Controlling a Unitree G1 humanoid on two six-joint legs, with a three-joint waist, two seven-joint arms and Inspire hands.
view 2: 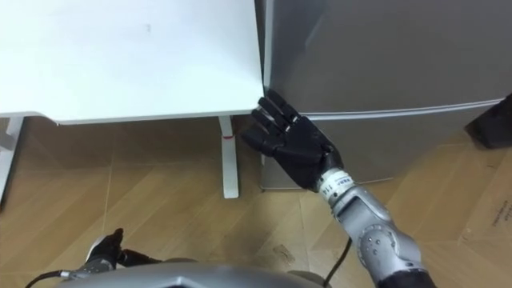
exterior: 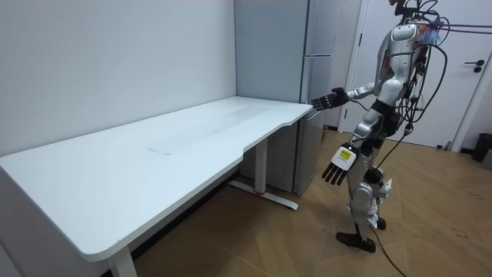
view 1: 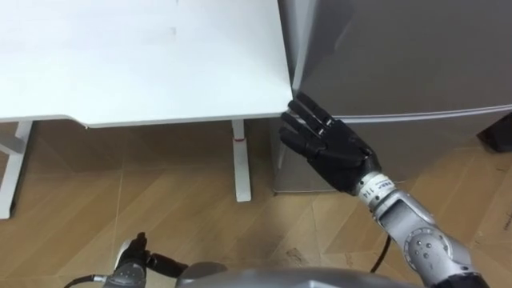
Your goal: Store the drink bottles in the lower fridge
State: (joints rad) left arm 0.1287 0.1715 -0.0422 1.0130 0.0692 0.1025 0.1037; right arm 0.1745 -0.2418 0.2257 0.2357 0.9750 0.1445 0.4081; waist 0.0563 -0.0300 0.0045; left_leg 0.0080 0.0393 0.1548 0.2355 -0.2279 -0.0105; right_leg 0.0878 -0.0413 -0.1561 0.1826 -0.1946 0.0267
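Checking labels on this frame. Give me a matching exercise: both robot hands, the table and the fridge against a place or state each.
1. right robot hand
2. left robot hand
3. table
4. fridge

A. white, beside the fridge
B. grey, doors shut
C. hangs low at the robot's side, fingers straight
D. raised, fingers straight, at the fridge's door edge

Pairs: 1-D, 2-C, 3-A, 4-B
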